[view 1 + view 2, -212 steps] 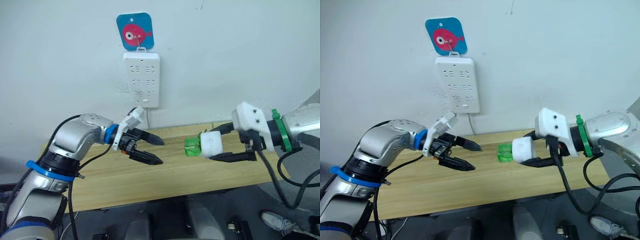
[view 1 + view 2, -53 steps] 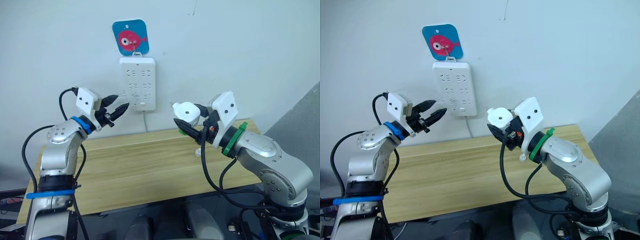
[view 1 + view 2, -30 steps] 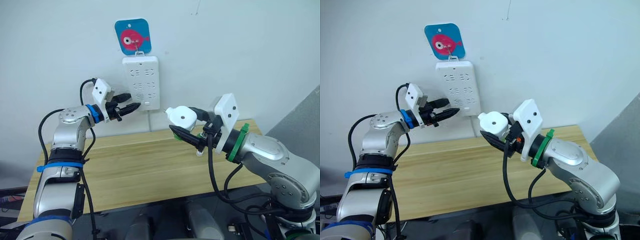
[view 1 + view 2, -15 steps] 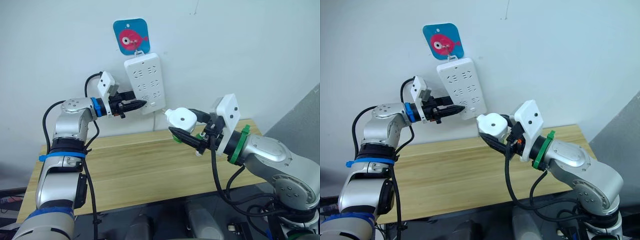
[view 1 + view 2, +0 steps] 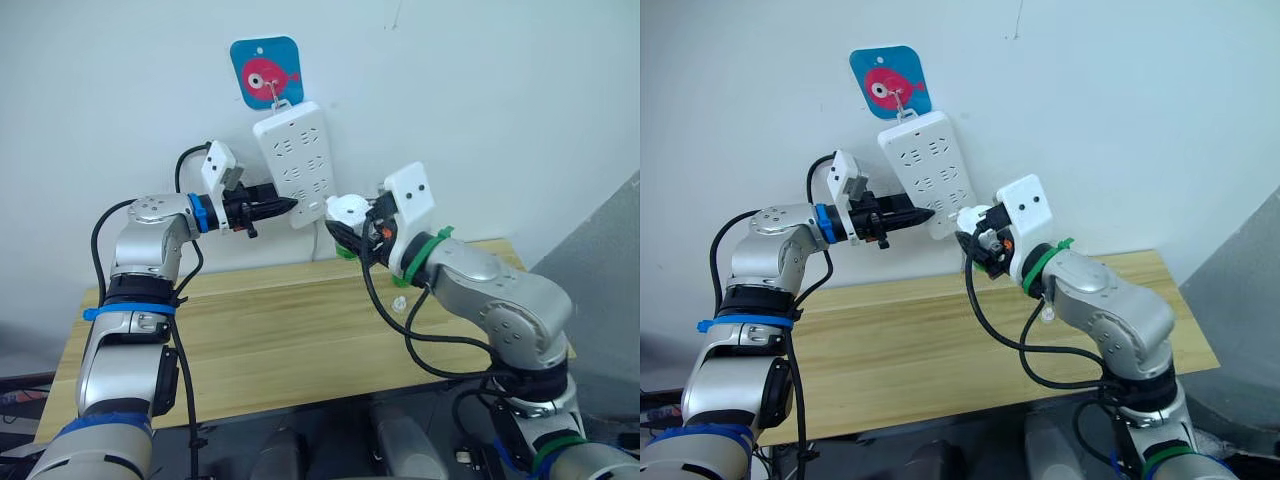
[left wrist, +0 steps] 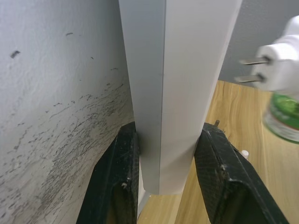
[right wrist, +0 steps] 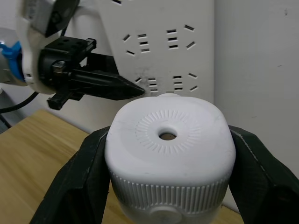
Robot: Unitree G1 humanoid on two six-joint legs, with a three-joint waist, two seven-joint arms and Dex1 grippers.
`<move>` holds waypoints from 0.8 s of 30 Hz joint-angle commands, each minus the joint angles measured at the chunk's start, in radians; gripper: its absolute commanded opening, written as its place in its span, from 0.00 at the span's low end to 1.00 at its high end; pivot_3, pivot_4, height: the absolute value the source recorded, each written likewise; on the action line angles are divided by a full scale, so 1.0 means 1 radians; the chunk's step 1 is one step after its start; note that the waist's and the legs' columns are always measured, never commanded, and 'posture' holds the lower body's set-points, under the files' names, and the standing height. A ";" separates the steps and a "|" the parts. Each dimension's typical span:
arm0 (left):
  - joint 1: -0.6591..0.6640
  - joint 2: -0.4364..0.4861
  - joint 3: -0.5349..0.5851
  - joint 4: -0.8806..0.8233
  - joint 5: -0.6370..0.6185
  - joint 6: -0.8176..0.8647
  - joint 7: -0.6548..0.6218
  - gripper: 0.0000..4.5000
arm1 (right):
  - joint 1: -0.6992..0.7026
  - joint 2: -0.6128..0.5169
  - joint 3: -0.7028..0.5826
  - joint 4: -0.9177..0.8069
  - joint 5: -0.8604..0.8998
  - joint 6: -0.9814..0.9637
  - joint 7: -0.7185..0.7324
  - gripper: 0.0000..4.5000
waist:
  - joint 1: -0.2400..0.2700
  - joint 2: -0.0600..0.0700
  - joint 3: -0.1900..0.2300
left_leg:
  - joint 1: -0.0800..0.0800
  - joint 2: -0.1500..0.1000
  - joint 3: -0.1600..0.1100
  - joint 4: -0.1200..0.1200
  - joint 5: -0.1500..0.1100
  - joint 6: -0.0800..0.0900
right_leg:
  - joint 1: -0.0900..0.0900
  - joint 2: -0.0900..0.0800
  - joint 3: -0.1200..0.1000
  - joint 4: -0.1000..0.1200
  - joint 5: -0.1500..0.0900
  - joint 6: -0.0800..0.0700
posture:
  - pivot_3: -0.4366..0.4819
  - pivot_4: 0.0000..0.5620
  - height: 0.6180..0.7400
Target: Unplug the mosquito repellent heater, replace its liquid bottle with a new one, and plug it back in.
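One power strip (image 5: 296, 165) hangs tilted on the wall at upper centre; the left tool (image 5: 282, 206) pinches its lower edge between two black fingers. One mosquito repellent heater (image 7: 169, 147), white and rounded with a central vent hole, two bare prongs and a green bottle (image 6: 284, 117) beneath, sits pinched in the right tool (image 5: 347, 229) just beside the strip, above the table (image 5: 270, 340).

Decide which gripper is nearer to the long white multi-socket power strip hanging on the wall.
Left. The left gripper clamps the long white power strip's lower edge between its fingers; the right gripper holds the white rounded heater just short of it.
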 commanded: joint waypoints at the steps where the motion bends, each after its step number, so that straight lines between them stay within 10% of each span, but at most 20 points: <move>1: 0.004 0.004 0.002 -0.051 -0.005 0.009 0.011 0.29 | -0.037 0.031 0.004 0.009 -0.038 -0.056 0.004 0.67 | 0.000 0.000 0.000 | 0.000 0.000 0.000 0.000 0.000 0.000 | 0.000 0.000 0.000 0.000 0.000 0.000 | 0.22 0.27 0.92; 24: 0.020 0.007 0.003 -0.075 -0.009 0.030 0.012 0.29 | -0.061 0.092 0.050 0.128 -0.181 -0.186 0.105 0.67 | -0.002 0.000 0.000 | 0.000 0.000 0.000 0.000 0.000 0.000 | 0.000 -0.001 0.000 0.001 0.000 0.000 | 0.23 0.28 0.92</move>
